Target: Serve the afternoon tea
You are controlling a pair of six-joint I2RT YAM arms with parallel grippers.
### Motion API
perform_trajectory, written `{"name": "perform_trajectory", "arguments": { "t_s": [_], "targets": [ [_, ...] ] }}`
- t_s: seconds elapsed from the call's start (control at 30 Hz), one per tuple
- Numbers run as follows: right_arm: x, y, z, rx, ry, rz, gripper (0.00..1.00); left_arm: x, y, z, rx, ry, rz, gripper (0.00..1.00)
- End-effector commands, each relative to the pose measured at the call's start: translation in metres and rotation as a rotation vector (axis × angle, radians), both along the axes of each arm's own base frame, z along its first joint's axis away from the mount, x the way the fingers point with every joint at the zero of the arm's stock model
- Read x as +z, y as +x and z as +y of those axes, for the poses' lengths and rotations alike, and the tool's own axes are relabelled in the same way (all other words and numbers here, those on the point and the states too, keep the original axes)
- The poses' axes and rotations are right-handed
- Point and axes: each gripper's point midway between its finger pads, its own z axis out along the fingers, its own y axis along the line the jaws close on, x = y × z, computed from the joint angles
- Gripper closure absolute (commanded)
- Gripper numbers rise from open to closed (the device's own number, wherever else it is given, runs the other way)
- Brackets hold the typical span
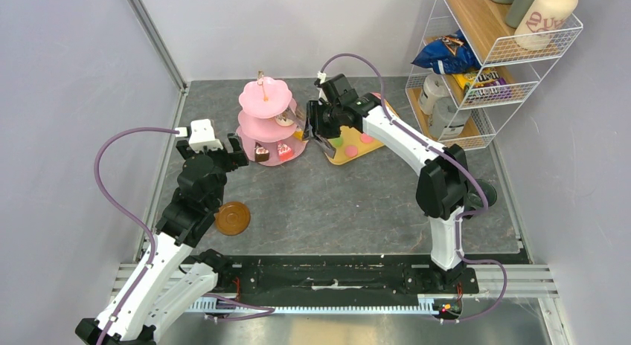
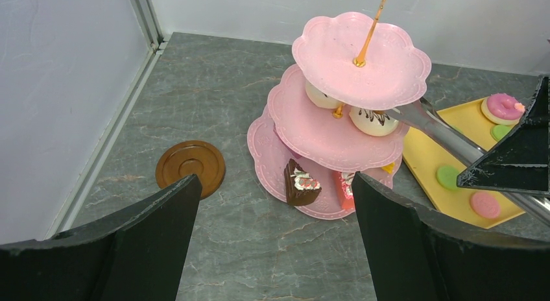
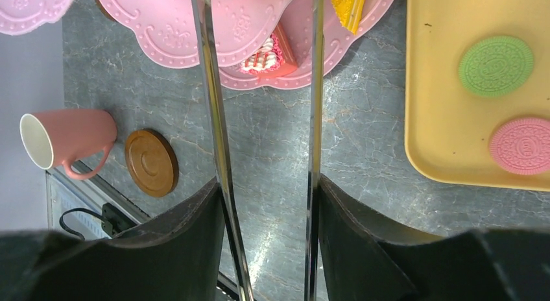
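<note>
The pink three-tier stand (image 1: 264,100) stands at the back middle. Its middle tier (image 2: 324,129) holds a white chocolate-drizzled donut (image 2: 373,121). The bottom tier holds a chocolate wedge (image 2: 299,183), a red wedge (image 3: 269,54) and a yellow wedge (image 3: 350,6). My right gripper (image 1: 316,129) holds metal tongs (image 3: 214,119), whose tips reach the donut on the middle tier. A yellow tray (image 1: 350,153) holds a green macaron (image 3: 496,65), a pink macaron (image 3: 524,145) and a pink donut (image 2: 501,108). My left gripper (image 1: 227,148) is open and empty, left of the stand.
A brown saucer (image 1: 232,218) lies on the table by the left arm. A pink mug (image 3: 65,142) stands upright beside it, hidden in the top view. A wire shelf rack (image 1: 484,62) at back right holds a blue crisp bag (image 1: 445,55) and a cream bottle (image 1: 547,18).
</note>
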Motion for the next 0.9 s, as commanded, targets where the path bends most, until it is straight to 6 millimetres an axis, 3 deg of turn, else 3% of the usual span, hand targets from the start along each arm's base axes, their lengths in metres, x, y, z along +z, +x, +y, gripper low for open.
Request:
{"name": "perform_trajectory", "arguments": {
  "t_s": [0.0, 0.2, 0.47, 0.67, 0.87],
  "targets": [
    [0.051, 0.009, -0.011, -0.020, 0.028, -0.135, 0.42, 0.012, 0.001, 0.000, 0.006, -0.049, -0.051, 0.06],
    [0.054, 0.018, -0.048, -0.096, -0.024, -0.155, 0.42, 0.013, 0.001, 0.000, 0.006, -0.049, -0.051, 0.06],
    [0.054, 0.030, -0.120, -0.220, -0.124, -0.182, 0.43, 0.012, 0.001, 0.000, 0.005, -0.050, -0.051, 0.06],
    [0.046, 0.051, -0.174, -0.293, -0.250, -0.210, 0.43, 0.011, 0.001, -0.001, 0.002, -0.049, -0.046, 0.06],
    [0.030, 0.072, -0.203, -0.281, -0.447, -0.234, 0.43, 0.010, 0.002, -0.002, 0.001, -0.047, -0.042, 0.06]
  ]
}}
